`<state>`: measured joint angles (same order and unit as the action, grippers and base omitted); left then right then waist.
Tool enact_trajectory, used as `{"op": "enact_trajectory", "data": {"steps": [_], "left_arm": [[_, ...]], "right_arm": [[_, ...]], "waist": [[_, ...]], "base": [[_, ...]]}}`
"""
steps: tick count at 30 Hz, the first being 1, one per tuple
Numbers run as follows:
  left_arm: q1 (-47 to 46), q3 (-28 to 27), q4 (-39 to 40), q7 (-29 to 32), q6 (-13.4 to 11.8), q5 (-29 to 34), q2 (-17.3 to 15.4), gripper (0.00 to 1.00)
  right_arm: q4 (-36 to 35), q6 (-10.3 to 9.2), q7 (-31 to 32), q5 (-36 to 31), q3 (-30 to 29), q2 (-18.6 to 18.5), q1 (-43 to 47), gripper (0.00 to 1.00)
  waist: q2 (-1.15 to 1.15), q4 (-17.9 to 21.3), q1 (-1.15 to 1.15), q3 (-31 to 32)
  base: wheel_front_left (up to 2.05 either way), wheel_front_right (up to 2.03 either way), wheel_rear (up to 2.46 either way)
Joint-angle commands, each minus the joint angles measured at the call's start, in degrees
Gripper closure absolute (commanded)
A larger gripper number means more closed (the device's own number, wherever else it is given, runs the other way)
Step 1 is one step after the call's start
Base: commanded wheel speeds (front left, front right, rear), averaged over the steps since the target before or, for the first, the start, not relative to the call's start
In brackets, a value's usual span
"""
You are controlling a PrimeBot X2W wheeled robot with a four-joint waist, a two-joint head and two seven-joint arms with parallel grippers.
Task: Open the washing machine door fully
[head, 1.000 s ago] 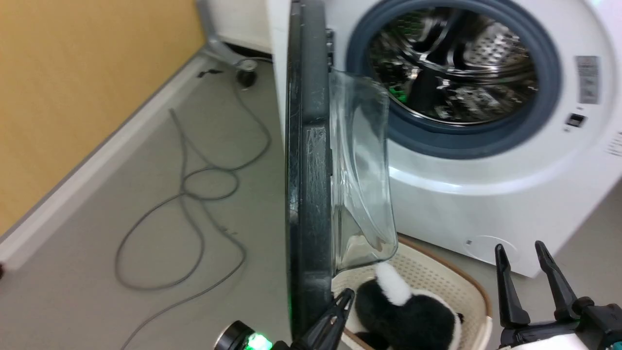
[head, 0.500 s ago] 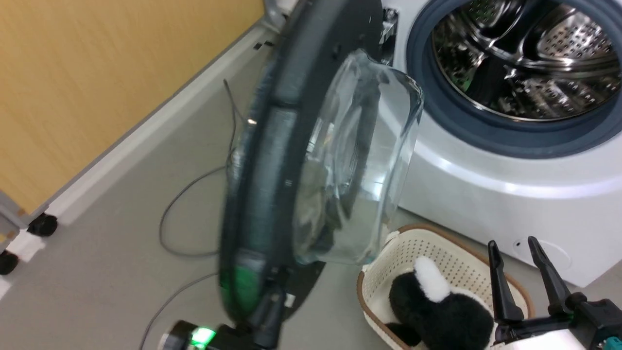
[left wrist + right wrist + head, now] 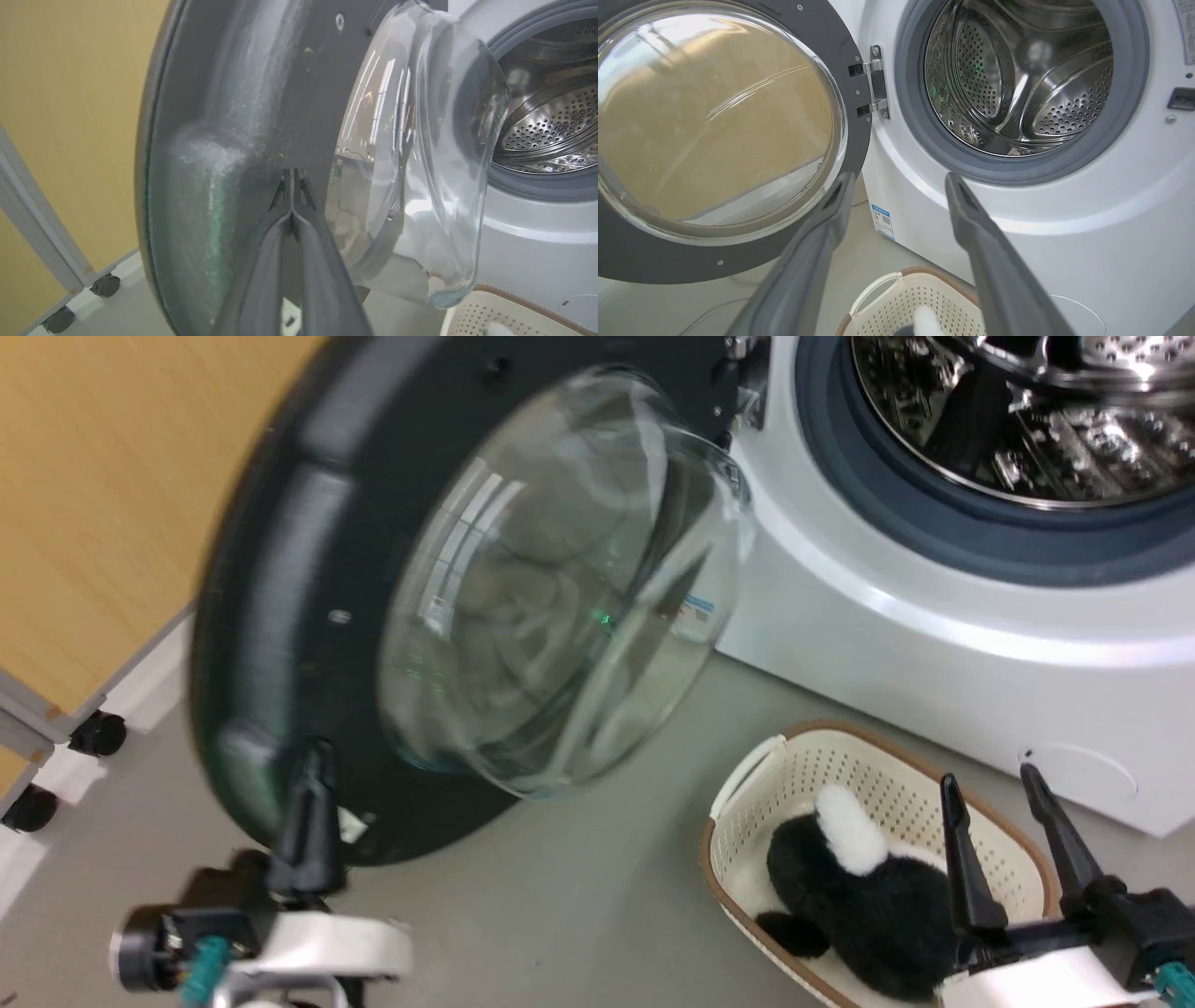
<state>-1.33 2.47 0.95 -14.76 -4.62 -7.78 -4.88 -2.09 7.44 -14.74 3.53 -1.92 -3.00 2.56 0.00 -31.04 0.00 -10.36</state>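
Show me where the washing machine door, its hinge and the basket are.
washing machine door (image 3: 280,569): head view, black frame left of the glass bowl.
hinge (image 3: 879,84): right wrist view, middle of the metal plate.
basket (image 3: 896,784): head view, perforated inner wall.

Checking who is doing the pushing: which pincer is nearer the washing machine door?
Left. The left pincer, shut, meets the black inner face of the washing machine door beside the glass bowl. The right pincer hangs open near the basket, clear of the door.
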Motion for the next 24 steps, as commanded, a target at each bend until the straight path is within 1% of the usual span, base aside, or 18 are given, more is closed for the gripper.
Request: {"op": "enact_trajectory", "data": {"steps": [1, 7, 8, 10, 14, 15, 18, 24], "left_arm": [[-1.8, -1.58, -0.46, -0.24, 0.06, -0.41, -0.04, 1.0], [-5.95, -8.37, -3.08, -0.24, 0.23, -1.17, 0.6, 1.0], [-7.43, -10.74, -4.41, -0.24, 0.26, -1.57, 0.78, 1.0], [-9.18, -13.12, -5.99, -0.24, 0.6, -1.82, 0.86, 1.0], [-12.71, -17.39, -9.68, -0.24, 1.91, -1.73, 0.37, 1.0], [-12.71, -17.39, -9.68, -0.24, 1.91, -1.73, 0.37, 1.0], [-15.34, -20.5, -12.64, -0.24, 3.08, -2.18, -0.08, 1.0], [-21.4, -25.61, -19.28, -0.24, 5.43, -1.71, -2.64, 1.0]], "right_arm": [[-0.31, 0.05, -0.26, -0.86, -0.18, 0.13, -1.4, 0.0], [-0.78, 0.05, -0.26, -2.52, -1.1, 0.13, -2.99, 0.0], [-0.84, 0.05, -0.26, -2.92, -1.09, 0.13, -3.35, 0.0], [-0.87, 0.05, -0.26, -3.26, -1.12, 0.13, -3.67, 0.0], [-0.85, 0.05, -0.26, -3.8, -1.15, 0.13, -4.45, 0.0], [-0.85, 0.05, -0.26, -3.8, -1.15, 0.13, -4.45, 0.0], [-0.85, 0.05, -0.26, -4.17, -1.14, 0.13, -5.12, 0.0], [-0.86, 0.05, -0.26, -4.68, -1.34, -0.13, -6.4, 0.0]], "waist": [[0.0, 0.75, 0.0, -1.23], [0.0, 2.0, 0.0, -3.89], [0.0, 2.35, 0.0, -4.6], [0.0, 2.66, 0.0, -5.29], [0.0, 3.38, 0.0, -6.58], [0.0, 3.38, 0.0, -6.58], [0.0, 3.95, 0.0, -7.55], [0.0, 5.18, 0.0, -9.32]], "base": [[0.0, 0.0, 0.0], [0.0, 0.0, 0.0], [0.0, 0.0, 0.0], [0.0, 0.0, 0.0], [0.0, 0.0, 0.0], [0.0, 0.0, 0.0], [0.0, 0.0, 0.0], [0.0, 0.0, 0.0]]}}
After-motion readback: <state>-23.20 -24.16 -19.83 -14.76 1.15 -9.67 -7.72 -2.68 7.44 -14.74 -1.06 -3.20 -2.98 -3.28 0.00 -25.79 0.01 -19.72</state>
